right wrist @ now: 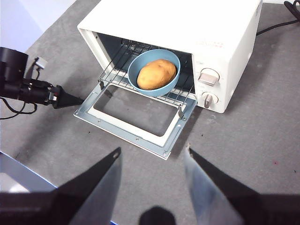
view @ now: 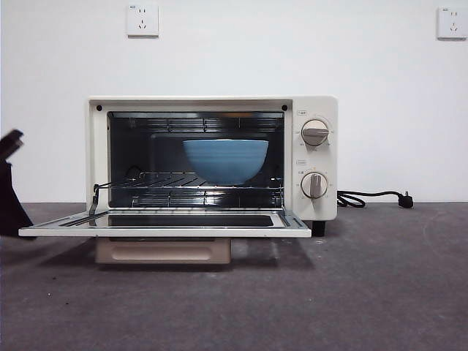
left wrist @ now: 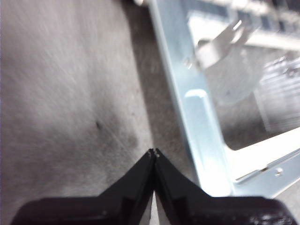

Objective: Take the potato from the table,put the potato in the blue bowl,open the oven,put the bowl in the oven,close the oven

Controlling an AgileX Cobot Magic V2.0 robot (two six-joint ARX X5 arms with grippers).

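Note:
The cream-white oven (view: 212,157) (right wrist: 187,37) stands on the table with its door (view: 168,223) (right wrist: 136,119) folded down flat. Inside, on the wire rack, sits the blue bowl (view: 225,159) (right wrist: 152,79) with the tan potato (right wrist: 156,74) lying in it. My left gripper (left wrist: 153,152) (right wrist: 70,99) is shut and empty, low over the table just beside the door's side edge (left wrist: 197,117); it shows as a dark shape (view: 11,183) at the front view's left edge. High above the table in front of the oven, my right gripper (right wrist: 151,157) is open and empty.
The oven's black cord and plug (view: 373,197) lie on the table to its right. Two wall sockets (view: 142,20) are on the white wall behind. The grey table (view: 351,292) stretches in front of the oven.

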